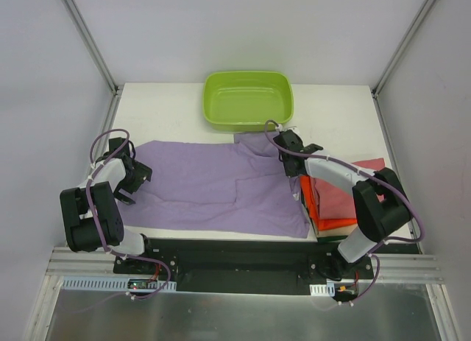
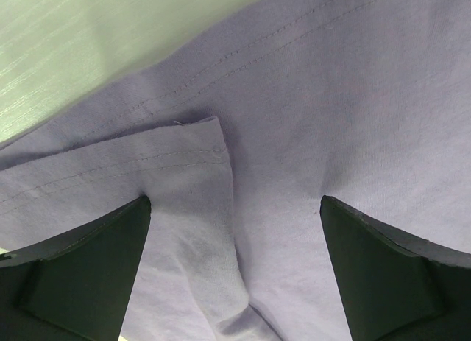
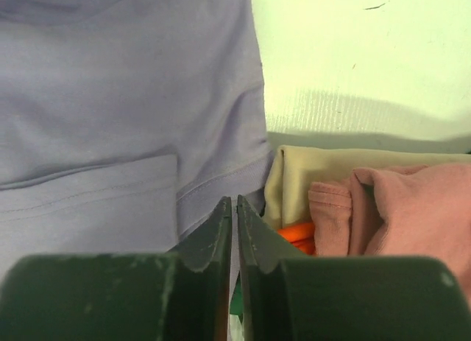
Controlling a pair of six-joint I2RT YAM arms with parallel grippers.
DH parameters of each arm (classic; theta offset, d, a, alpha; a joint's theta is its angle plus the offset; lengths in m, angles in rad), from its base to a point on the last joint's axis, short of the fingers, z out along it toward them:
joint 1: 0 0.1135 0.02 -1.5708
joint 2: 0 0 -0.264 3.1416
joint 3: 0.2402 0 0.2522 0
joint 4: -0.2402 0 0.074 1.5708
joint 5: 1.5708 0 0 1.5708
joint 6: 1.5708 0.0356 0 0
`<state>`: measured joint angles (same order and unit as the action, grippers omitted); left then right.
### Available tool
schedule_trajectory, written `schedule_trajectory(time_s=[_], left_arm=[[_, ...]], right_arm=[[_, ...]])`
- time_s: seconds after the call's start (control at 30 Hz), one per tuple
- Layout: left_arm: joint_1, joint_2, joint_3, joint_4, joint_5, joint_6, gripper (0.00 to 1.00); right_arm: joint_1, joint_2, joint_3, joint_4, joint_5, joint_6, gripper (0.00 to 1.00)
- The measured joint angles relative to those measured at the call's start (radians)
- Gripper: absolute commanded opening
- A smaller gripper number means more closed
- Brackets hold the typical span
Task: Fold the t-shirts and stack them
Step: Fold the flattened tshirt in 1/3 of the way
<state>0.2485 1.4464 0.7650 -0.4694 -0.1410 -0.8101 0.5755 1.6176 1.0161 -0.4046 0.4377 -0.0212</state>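
Note:
A large lilac t-shirt [image 1: 213,186] lies spread across the table, partly folded. My left gripper [image 1: 136,175] sits at its left edge, wide open. In the left wrist view it [image 2: 234,201] straddles a raised fold of the lilac t-shirt [image 2: 294,135] near a hemmed corner. My right gripper [image 1: 288,163] is at the shirt's upper right edge. In the right wrist view its jaws [image 3: 234,201] are nearly closed with nothing between them. Right of it is a stack of folded t-shirts [image 1: 338,197], rose-red [image 3: 412,208] over orange [image 3: 298,234].
A lime-green tub [image 1: 248,99] stands at the back middle, just beyond the lilac shirt. A beige folded cloth [image 3: 331,168] lies in the stack beside the rose-red one. The white table [image 1: 169,105] ends at grey walls on both sides.

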Motion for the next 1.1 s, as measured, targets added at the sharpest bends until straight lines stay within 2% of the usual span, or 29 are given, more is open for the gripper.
schedule_trajectory(time_s=[0.03,0.07,0.1,0.2,0.3,0.37,0.4,0.63,0.83,1.0,1.1], left_arm=[[0.000,0.000,0.000,0.000,0.000,0.000,0.99],[0.000,0.000,0.000,0.000,0.000,0.000,0.99],[0.000,0.000,0.000,0.000,0.000,0.001,0.99],[0.000,0.000,0.000,0.000,0.000,0.005,0.99],[0.000,-0.004,-0.002,0.000,-0.002,0.007,0.99],[0.001,-0.012,-0.007,0.002,-0.007,0.007,0.99],[0.002,-0.016,-0.011,0.004,-0.009,0.007,0.99],[0.042,-0.039,-0.032,0.011,-0.025,0.007,0.99],[0.068,-0.110,-0.086,0.003,-0.051,0.017,0.99],[0.074,-0.159,-0.123,-0.018,-0.073,0.018,0.99],[0.074,-0.178,-0.129,-0.034,-0.079,0.018,0.99]], right_arm=[[0.000,0.000,0.000,0.000,-0.002,-0.002,0.24],[0.000,0.000,0.000,0.000,-0.005,-0.003,0.28],[0.000,0.000,0.000,0.000,-0.010,-0.009,0.38],[0.000,-0.003,0.000,-0.003,-0.030,-0.015,0.51],[0.000,-0.028,0.000,-0.014,-0.067,-0.014,0.76],[0.002,-0.064,0.000,-0.023,-0.102,-0.008,0.99],[0.003,-0.089,0.000,-0.026,-0.126,-0.003,0.96],[0.084,-0.252,-0.103,0.022,-0.314,0.086,0.96],[0.259,-0.187,-0.177,0.039,-0.381,0.160,0.96],[0.330,-0.154,-0.241,0.049,-0.388,0.223,0.96],[0.381,-0.188,-0.277,0.069,-0.364,0.264,0.96]])
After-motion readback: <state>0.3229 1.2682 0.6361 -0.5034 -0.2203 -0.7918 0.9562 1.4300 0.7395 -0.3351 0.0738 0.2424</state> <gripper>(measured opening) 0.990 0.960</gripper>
